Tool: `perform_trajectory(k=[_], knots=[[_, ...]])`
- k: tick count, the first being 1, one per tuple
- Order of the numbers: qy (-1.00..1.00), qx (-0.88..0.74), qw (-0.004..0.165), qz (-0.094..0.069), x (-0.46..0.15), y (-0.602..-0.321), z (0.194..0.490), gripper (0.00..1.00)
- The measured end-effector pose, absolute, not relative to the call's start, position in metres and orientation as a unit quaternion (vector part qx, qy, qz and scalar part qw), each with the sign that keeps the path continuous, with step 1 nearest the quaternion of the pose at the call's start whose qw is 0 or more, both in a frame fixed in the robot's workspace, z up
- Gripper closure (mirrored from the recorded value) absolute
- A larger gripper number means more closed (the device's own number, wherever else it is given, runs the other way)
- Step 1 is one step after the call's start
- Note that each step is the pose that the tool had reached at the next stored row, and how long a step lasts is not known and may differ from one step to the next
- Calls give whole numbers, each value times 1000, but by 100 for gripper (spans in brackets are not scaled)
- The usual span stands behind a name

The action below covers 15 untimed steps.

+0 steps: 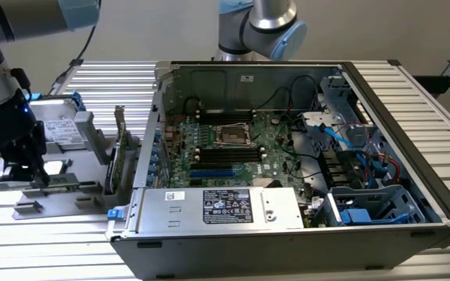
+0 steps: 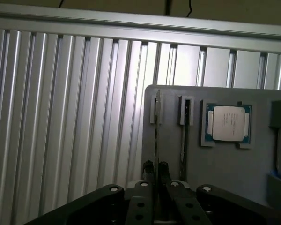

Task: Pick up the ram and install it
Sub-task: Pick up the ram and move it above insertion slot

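We see the black two-finger gripper (image 2: 156, 171) w/ fingers drawn in tight on the ram (image 2: 156, 126), a long thin circuit-board stick seen edge-on, pinching it lifted out of its slot in the flat grey plastic holder tray (image 2: 225, 187). A 2nd such stick (image 2: 184, 136) stands in the next slot, beside a square silver CPU chip (image 2: 227, 123). In the exterior view, gripper & tray sit lower left of the frame on the ribbed aluminium table (image 1: 233, 266), apart from the open black PC case (image 1: 287, 252) at centre-right.
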<state>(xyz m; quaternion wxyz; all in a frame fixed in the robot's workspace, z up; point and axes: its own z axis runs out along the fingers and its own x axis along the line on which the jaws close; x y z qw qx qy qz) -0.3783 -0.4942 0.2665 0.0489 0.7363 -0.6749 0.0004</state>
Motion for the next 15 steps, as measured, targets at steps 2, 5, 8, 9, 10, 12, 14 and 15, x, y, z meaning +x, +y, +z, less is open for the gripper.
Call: perform_trajectory(k=[2,5,8,9,10,12,14,15], knots=[[-677,734,49,0,-378,-494,271,85],[-680,732,49,0,-378,-494,280,85],[-680,732,49,0,-377,-493,289,85],[-680,731,49,0,-377,-493,292,85],[-680,732,49,0,-376,-492,295,85],[-680,732,49,0,-374,-492,303,85],[-680,732,49,0,-371,-492,312,85],[-680,732,49,0,-370,-491,317,85]])
